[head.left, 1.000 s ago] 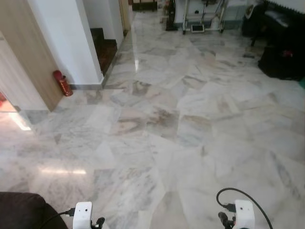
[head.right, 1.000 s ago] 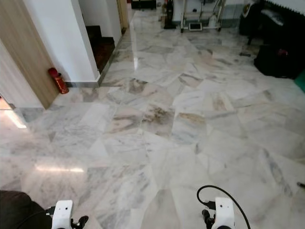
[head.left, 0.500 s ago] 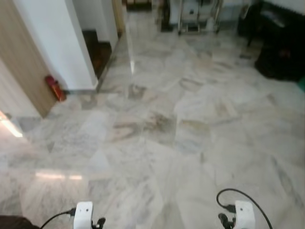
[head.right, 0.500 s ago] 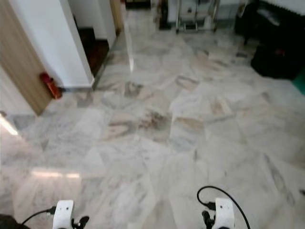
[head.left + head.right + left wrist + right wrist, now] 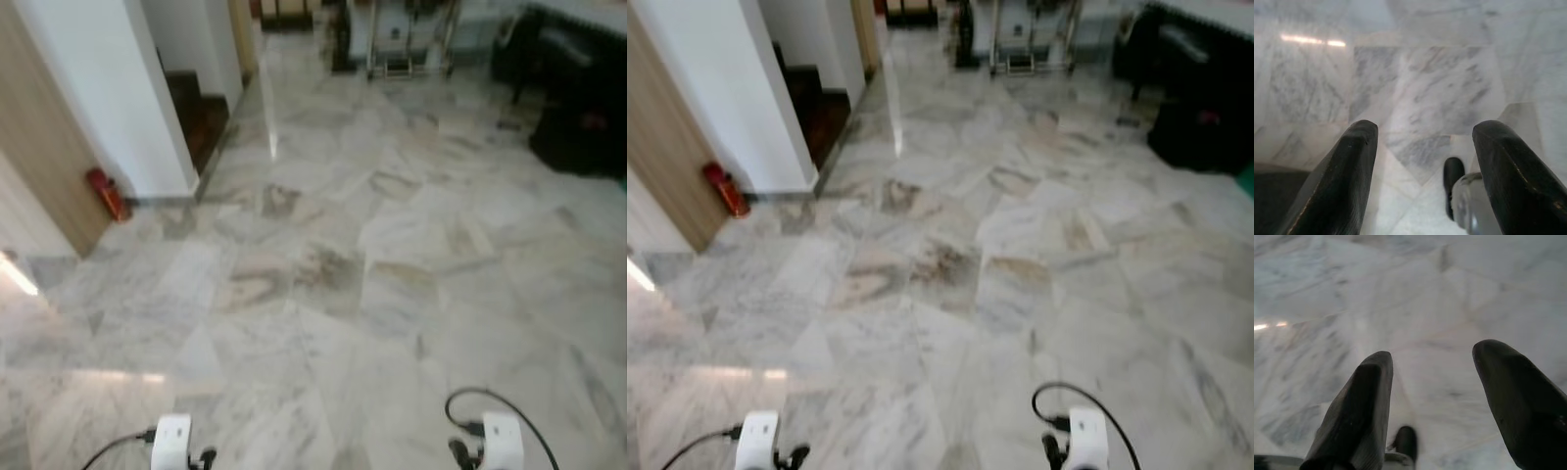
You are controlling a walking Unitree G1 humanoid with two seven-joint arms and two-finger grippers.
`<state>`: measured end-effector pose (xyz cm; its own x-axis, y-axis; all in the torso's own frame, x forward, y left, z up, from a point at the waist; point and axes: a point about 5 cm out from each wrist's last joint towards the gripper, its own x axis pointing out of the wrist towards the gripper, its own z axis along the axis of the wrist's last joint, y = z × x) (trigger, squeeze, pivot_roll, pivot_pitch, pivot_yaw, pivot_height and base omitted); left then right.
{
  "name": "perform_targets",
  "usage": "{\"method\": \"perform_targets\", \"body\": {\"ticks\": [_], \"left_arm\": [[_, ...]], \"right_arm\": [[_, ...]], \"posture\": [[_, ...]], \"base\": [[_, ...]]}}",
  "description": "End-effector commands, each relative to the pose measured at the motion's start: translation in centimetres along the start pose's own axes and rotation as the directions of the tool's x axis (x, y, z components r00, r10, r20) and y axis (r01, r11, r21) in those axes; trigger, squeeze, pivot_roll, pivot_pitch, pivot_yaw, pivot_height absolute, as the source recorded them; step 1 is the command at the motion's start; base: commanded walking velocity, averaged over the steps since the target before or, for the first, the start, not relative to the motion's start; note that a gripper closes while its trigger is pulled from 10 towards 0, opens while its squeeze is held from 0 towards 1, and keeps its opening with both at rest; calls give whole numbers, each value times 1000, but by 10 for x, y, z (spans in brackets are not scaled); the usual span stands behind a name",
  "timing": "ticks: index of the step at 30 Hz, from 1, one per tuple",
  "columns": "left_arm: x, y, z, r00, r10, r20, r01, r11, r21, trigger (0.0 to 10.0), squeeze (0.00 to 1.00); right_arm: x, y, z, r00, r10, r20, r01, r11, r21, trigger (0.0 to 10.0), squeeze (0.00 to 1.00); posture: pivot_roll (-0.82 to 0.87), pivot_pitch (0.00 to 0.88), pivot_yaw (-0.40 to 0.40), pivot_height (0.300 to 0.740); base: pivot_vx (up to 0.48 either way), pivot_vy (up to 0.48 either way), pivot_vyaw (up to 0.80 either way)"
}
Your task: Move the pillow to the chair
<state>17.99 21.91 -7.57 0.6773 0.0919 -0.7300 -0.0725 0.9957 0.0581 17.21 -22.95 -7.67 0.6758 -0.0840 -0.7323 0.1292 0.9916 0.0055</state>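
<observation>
A wide marble floor (image 5: 333, 284) is stretching out ahead, pale with grey and brown veining, and the whole picture is looking a little blurred. On the left a white wall (image 5: 147, 88) is standing beside a wooden panel (image 5: 44, 147), and a red fire extinguisher (image 5: 106, 193) is sitting at the foot of that wall. Just beyond, dark steps (image 5: 196, 108) are leading off behind the wall. Far across the room a metal-framed stand (image 5: 407, 44) is showing, and dark furniture (image 5: 578, 98) is filling the right corner. Along the bottom edge two white wrist units are peeking in — the left (image 5: 172, 441) and the right (image 5: 502, 441), the right one trailing a looped black cable (image 5: 470, 401).
</observation>
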Motion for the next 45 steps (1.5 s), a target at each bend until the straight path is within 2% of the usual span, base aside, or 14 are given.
{"method": "perform_targets", "body": {"ticks": [1, 33, 45], "left_arm": [[-1, 5, -3, 1000, 12, -18, -12, 1000, 4, 10000, 0], [0, 3, 0, 1000, 11, -8, -11, 1000, 9, 10000, 0], [0, 1, -2, 1000, 6, -19, -6, 1000, 1, 10000, 0]], "right_arm": [[1, 3, 1, 1000, 8, 4, -8, 1000, 1, 10000, 0], [0, 2, 0, 1000, 12, -2, -12, 1000, -2, 10000, 0], [0, 3, 0, 1000, 23, -4, -23, 1000, 0, 10000, 0]], "posture": [[2, 0, 45, 740], [2, 0, 37, 740], [2, 0, 37, 740]], "base": [[292, 0, 0], [292, 0, 0], [0, 0, 0]]}}
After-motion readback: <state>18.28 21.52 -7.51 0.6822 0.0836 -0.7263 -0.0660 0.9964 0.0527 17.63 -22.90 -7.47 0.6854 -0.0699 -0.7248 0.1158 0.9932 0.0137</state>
